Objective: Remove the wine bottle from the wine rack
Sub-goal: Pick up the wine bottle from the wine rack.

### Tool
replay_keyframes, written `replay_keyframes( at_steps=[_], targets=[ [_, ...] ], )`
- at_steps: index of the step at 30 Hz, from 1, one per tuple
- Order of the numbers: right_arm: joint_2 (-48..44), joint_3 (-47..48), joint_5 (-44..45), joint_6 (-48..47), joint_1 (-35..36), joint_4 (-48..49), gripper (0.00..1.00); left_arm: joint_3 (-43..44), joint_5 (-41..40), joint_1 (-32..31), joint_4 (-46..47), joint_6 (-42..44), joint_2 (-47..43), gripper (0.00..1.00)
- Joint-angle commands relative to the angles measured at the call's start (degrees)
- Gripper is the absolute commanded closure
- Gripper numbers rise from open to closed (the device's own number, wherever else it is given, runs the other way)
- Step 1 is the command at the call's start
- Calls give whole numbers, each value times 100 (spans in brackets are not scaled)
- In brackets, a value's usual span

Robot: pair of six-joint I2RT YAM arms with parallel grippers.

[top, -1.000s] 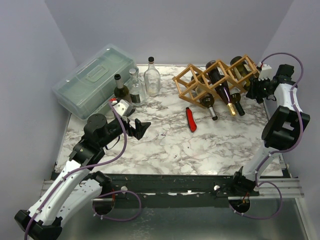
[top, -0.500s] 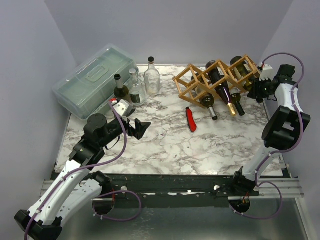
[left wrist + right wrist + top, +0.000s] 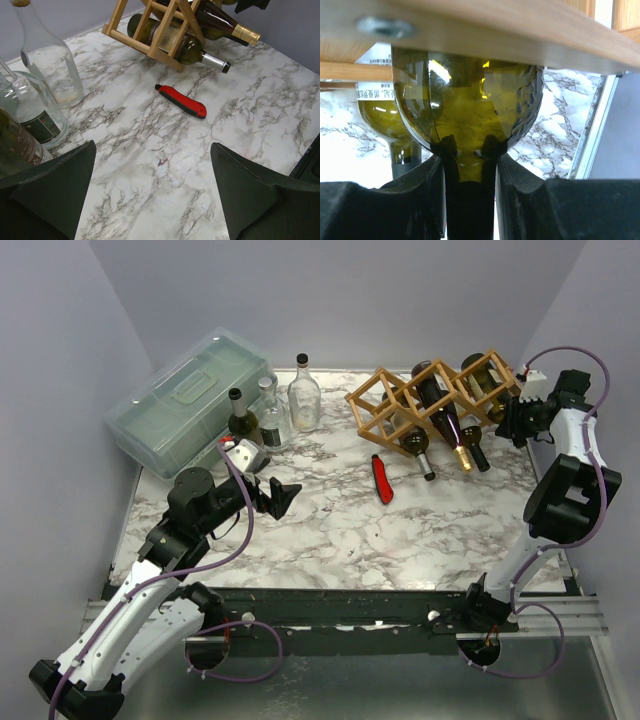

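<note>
The light wooden wine rack (image 3: 425, 395) lies at the back right of the marble table. An olive-green wine bottle (image 3: 483, 380) rests in its rightmost cell, neck pointing to the front. My right gripper (image 3: 511, 421) is shut on that neck. In the right wrist view both fingers (image 3: 420, 197) press the dark neck just below the bottle's shoulder (image 3: 465, 107), under a rack slat (image 3: 485, 30). My left gripper (image 3: 284, 496) hovers over the table's left half, open and holding nothing (image 3: 152, 195).
Three more bottles (image 3: 450, 435) lie in the rack's other cells, necks toward the front. A red utility knife (image 3: 382, 480) lies before the rack. Three bottles (image 3: 270, 412) stand at the back left beside a translucent lidded box (image 3: 185, 400).
The right gripper's fingers have closed onto the bottle's neck and the wrist has shifted slightly. The left arm has not moved.
</note>
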Motion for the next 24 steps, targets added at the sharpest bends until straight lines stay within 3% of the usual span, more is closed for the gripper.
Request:
replay_keyframes(
  at_steps=[1, 24],
  targets=[
    [-528, -90, -58, 118, -23, 164, 100, -71, 50, 18, 74, 61, -62, 1],
    [-1598, -1177, 268, 180, -49, 498, 100, -80, 48, 18, 72, 70, -89, 1]
  ],
)
